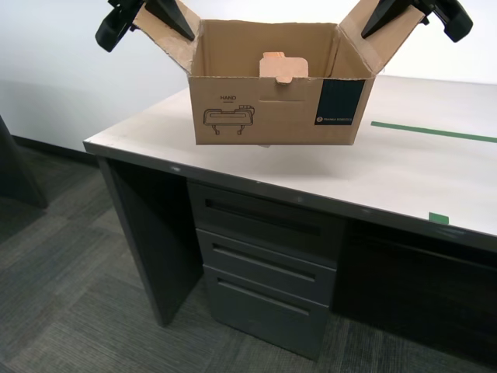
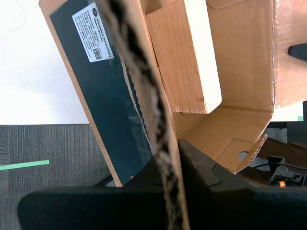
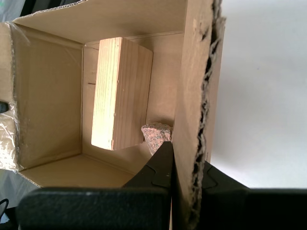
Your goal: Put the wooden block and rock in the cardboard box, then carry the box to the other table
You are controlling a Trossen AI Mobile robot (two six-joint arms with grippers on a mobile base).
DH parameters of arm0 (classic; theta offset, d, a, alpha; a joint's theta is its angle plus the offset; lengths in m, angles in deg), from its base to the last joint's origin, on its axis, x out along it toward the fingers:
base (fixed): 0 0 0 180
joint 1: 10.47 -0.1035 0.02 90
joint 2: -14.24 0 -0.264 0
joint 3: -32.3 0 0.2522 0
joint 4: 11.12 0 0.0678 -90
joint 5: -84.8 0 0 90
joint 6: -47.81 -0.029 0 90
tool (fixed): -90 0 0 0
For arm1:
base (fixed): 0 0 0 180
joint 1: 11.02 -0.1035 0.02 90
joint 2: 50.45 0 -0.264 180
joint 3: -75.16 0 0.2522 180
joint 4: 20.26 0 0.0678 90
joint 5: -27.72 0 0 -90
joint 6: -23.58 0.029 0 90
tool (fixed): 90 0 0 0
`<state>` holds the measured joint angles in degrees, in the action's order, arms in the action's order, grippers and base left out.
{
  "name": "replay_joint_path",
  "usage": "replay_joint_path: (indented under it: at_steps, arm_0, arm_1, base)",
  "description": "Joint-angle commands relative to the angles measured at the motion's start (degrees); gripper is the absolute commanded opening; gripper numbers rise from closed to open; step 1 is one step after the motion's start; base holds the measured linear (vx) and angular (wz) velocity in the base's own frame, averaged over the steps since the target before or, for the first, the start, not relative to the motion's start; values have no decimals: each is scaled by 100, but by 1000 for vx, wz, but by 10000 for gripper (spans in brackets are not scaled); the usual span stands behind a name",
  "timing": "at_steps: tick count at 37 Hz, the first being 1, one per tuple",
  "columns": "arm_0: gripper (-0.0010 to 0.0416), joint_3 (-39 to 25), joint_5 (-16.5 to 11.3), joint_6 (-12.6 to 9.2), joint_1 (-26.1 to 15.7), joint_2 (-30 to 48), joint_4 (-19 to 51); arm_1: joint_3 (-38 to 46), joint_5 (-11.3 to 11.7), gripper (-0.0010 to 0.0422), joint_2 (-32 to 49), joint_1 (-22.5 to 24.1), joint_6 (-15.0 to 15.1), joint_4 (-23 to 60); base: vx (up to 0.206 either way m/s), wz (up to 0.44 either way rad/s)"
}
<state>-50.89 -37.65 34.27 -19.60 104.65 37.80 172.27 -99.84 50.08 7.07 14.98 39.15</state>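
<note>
Cardboard is all that carries the load at this moment: the brown corrugated cardboard box (image 1: 276, 85) hangs a little above the smooth pale surface (image 1: 404, 167) with green tape marks, gripped only by its two side flaps. My first gripper (image 3: 184, 165) is clamped on one flap, its black fingers (image 3: 158, 167) pressed against both faces of the ragged edge; my second gripper (image 2: 172, 158) pinches the opposite flap in the same way, beside the dark teal label (image 2: 103, 91). Inside, the light tan rectangular wooden block (image 3: 120, 93) lies on the box floor, and the small pinkish-grey rough rock (image 3: 156, 134) sits just beside it, near my first gripper's flap. Both things are loaded, so I judge the step in hand to be the carry.

To do it well, I should keep both grips at equal height so the floor stays level and the block does not slide. The flaps are torn at the edges and could crease or rip, so the pull between the arms should stay even, without jerks. Only a dark side leg of the other table is in view.
</note>
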Motion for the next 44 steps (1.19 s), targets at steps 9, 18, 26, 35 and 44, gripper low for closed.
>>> replay_joint_path:
  at_steps: [9,18,26,35,44]
  arm_0:
    - [-1,-7,-28,-2,0,-7,-39]
    - [-1,-7,-28,-61,-15,-7,-37]
    - [-1,-4,-28,-105,-35,-7,-37]
    - [-1,-4,-24,-177,-66,-7,-37]
    - [-1,-4,-24,-240,-81,-7,-44]
  arm_1:
    - [7,177,-1,-7,4,50,-184]
    - [7,177,-1,-7,4,68,-234]
    - [7,175,-1,-7,4,66,-291]
    - [7,175,-1,-7,4,111,-437]
    - [7,168,-1,-7,4,50,-503]
  base:
    - [2,176]
    - [-3,216]
    - [-5,248]
    - [-3,276]
    - [0,305]
